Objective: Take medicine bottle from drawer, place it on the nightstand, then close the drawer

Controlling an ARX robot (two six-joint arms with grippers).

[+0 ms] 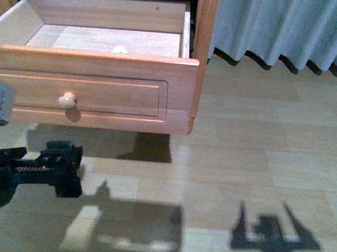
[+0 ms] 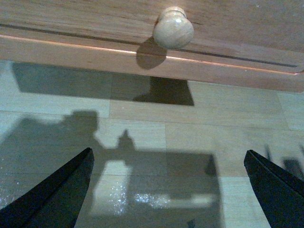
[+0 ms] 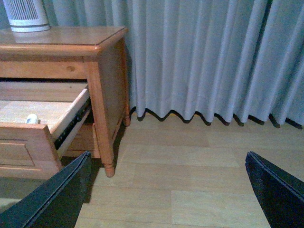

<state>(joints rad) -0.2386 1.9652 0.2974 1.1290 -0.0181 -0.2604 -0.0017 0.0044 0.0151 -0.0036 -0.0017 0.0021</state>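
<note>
Orange-brown wood fills the upper left of the front view: the drawer [image 1: 100, 88] stands well out of the nightstand [image 1: 203, 45], its pale inside showing. The medicine bottle [image 1: 120, 49] sits inside it, close behind the front panel (only a small white bit peeps over the panel's top edge, so whether it is upright or lying I cannot tell). The right wrist view shows the same white shape at the same spot.

The left gripper [image 2: 167, 151] hangs low over the floor [image 2: 142, 118] in front of the drawer, below the round knob [image 2: 173, 27] and clear of it. Its jaws are spread wide, with only floorboards and shadow between them; it holds nothing and touches nothing.

The right gripper [image 3: 167, 153] is likewise spread wide and empty. It is off to the nightstand's side and faces the grey curtain [image 3: 199, 57] and bare floor. A white ribbed appliance [image 3: 26, 14] stands on the nightstand's top.
</note>
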